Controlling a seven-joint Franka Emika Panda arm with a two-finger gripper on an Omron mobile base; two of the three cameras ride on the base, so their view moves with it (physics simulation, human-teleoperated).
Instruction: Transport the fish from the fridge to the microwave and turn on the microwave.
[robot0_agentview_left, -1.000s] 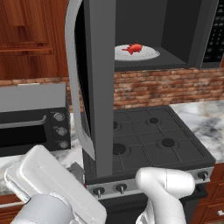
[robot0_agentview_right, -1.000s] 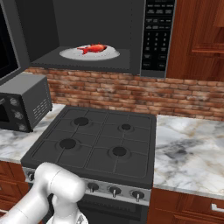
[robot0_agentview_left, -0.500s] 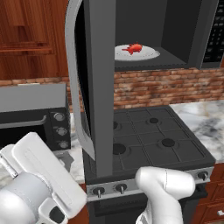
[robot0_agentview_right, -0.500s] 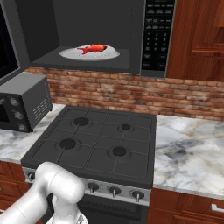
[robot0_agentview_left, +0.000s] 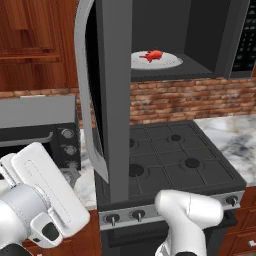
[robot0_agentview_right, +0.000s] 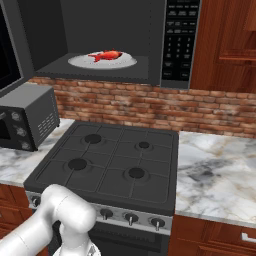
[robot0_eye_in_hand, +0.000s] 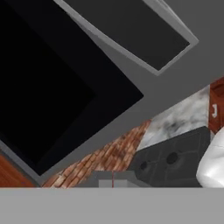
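In the left base view the microwave sits up above the stove, its door swung wide open toward the camera with the long silver handle running down its near edge. Inside, the red-orange fish lies on the white round plate, roughly at the middle of the cavity floor. A smaller black oven with knobs stands on the marble surface to the left of the stove, and the robot's white arm fills the lower left corner. In the right base view the fish rests on the plate inside the open microwave, with the button panel to the right of the cavity; below are the brick wall, the four-burner stove, the small oven at the left and the marble surface at the right. In the hand view the camera is rolled, looking up at the black glass of the microwave door and its grey frame, with brick, marble and a corner of the stove lower down; the claw's tips are not clear here, but its fingers are closed together with nothing between them
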